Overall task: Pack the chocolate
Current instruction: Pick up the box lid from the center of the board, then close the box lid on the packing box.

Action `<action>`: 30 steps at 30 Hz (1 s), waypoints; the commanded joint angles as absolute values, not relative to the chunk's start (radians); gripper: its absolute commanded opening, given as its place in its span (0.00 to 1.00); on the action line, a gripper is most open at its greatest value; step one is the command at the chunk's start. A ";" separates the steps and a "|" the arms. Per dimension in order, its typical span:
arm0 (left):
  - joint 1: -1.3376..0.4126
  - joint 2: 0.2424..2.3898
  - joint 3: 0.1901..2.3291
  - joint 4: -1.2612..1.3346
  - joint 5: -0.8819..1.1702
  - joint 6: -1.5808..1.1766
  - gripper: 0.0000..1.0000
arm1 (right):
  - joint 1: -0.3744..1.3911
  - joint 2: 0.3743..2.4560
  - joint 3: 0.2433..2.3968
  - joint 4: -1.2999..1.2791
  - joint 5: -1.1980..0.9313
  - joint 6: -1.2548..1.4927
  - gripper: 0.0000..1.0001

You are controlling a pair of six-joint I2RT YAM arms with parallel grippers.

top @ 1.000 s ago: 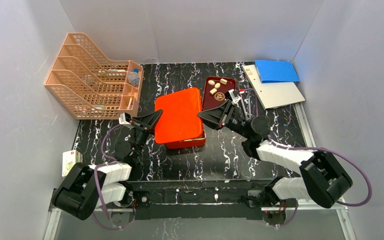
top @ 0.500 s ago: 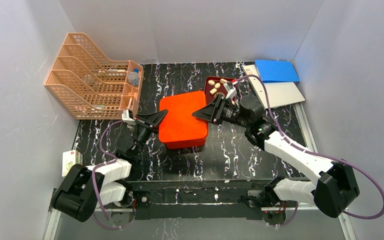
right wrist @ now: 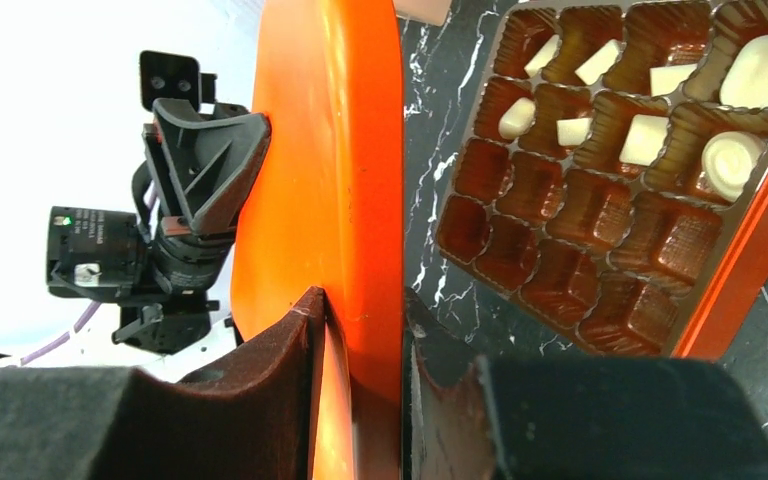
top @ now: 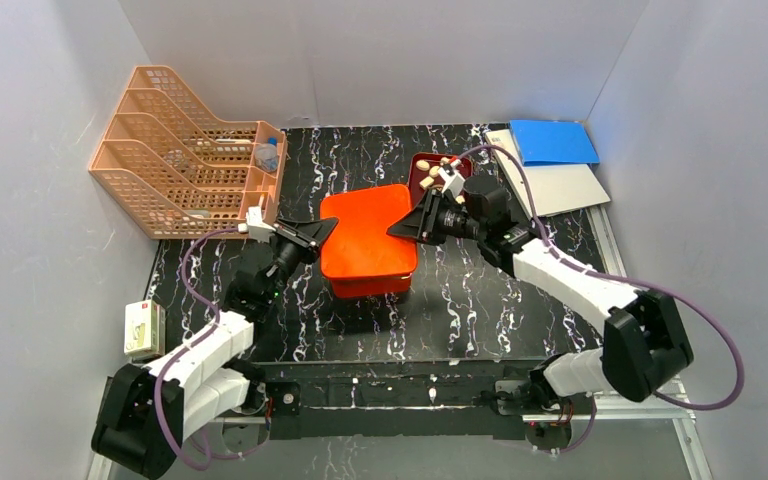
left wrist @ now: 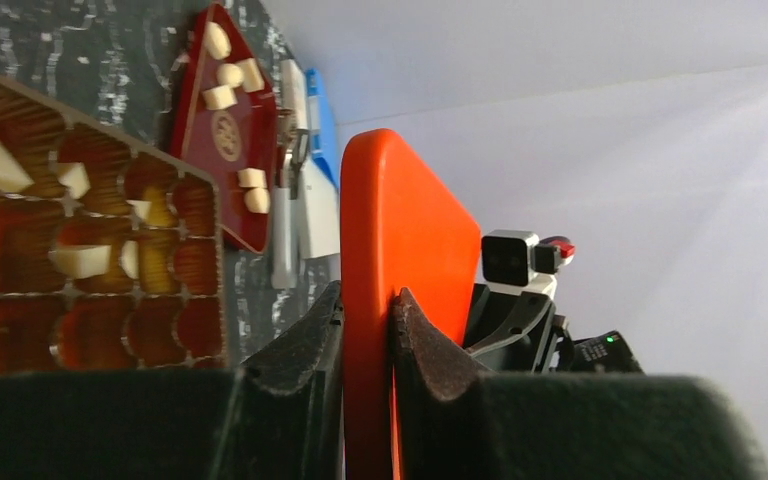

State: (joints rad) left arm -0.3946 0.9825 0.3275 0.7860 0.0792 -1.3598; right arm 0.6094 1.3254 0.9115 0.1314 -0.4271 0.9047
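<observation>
Chocolate point(right wrist: 650, 138), left claw point(left wrist: 368, 330), right claw point(right wrist: 360, 320) pinching lid point(top: 365, 235)

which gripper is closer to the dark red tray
Right. The right gripper holds the edge of the orange lid beside the dark red tray; the left gripper holds the opposite edge, farther from it.

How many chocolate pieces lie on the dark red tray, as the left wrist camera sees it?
6. Four pieces sit clustered at the far end of the dark red tray. Two more sit together by its right edge in this view. None seems hidden.
</observation>
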 commanded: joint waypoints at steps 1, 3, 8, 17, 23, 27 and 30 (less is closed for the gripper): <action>-0.395 0.987 0.354 0.522 0.015 -1.164 0.00 | 0.563 1.403 0.971 0.180 -0.420 0.807 0.22; -0.394 1.007 0.353 0.505 -0.011 -1.152 0.01 | 0.548 1.433 0.974 0.197 -0.440 0.803 0.18; -0.393 1.062 0.349 0.497 -0.036 -1.131 0.05 | 0.512 1.499 0.966 0.250 -0.490 0.797 0.18; -0.390 1.130 0.316 0.504 -0.062 -1.108 0.09 | 0.471 1.603 0.935 0.384 -0.581 0.831 0.18; -0.387 1.118 0.265 0.499 -0.104 -1.110 0.16 | 0.450 1.677 0.913 0.512 -0.643 0.896 0.18; -0.381 1.108 0.234 0.503 -0.125 -1.111 0.32 | 0.440 1.722 0.899 0.588 -0.672 0.933 0.18; -0.373 1.111 0.225 0.507 -0.131 -1.109 0.49 | 0.436 1.753 0.893 0.634 -0.678 0.955 0.18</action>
